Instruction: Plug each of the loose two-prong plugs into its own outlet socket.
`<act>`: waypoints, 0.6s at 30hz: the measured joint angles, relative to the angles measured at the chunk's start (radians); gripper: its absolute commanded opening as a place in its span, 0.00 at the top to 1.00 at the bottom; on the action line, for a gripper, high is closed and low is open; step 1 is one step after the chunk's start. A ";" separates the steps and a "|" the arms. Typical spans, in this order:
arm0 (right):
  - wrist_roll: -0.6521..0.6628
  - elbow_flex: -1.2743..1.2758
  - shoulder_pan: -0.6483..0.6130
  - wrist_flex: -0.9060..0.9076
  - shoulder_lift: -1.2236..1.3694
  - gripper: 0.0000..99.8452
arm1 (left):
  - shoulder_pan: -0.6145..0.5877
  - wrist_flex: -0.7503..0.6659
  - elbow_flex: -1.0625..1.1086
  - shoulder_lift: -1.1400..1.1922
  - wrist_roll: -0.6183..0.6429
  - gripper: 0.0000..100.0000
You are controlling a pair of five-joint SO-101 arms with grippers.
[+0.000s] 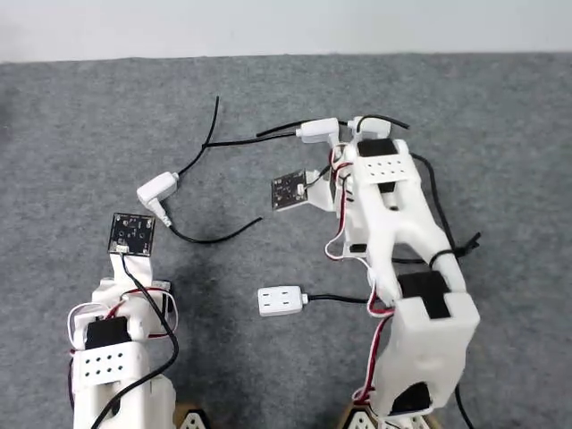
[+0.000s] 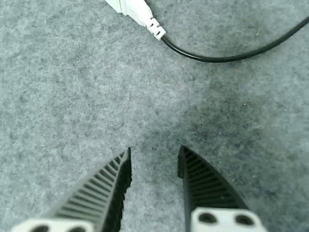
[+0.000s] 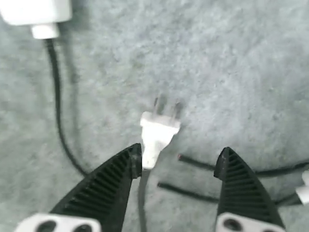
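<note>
A white two-prong plug [image 3: 157, 135] lies on the grey carpet with its prongs pointing away from my right gripper [image 3: 181, 151]. That gripper is open and straddles the plug's rear end, which is close to one finger [image 3: 116, 179]. In the high view this plug [image 1: 317, 130] is hidden under the right gripper. A second white plug [image 1: 156, 189] with a black cord lies just beyond the left arm. My left gripper [image 2: 155, 151] hangs open over bare carpet, a short way from that plug [image 2: 135, 9]. The white outlet strip [image 1: 279, 301] lies between the two arms.
Black cords [image 1: 210, 134] loop over the carpet at the far middle, and two cord ends [image 3: 203, 166] lie beside the right gripper. Another white plug body [image 3: 36, 12] with a cord lies farther off. The strip's cord [image 1: 335, 299] runs under the right arm.
</note>
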 measured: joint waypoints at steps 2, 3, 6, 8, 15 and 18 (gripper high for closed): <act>-0.009 0.011 0.000 0.017 -0.021 0.75 | 0.000 0.000 0.000 0.000 0.000 0.86; -0.017 0.025 0.000 0.017 -0.026 0.75 | 0.000 0.000 0.000 0.000 0.000 0.86; -0.041 0.109 0.000 -0.020 -0.028 0.75 | 0.000 0.000 0.000 0.000 0.000 0.86; -0.063 0.193 0.002 -0.097 -0.028 0.75 | 0.000 0.000 0.000 0.000 0.000 0.86; -0.123 0.365 0.009 -0.327 -0.060 0.75 | 0.000 0.000 0.000 0.000 0.000 0.86; -0.123 0.385 0.009 -0.361 -0.069 0.75 | 0.000 0.000 0.000 0.000 0.000 0.86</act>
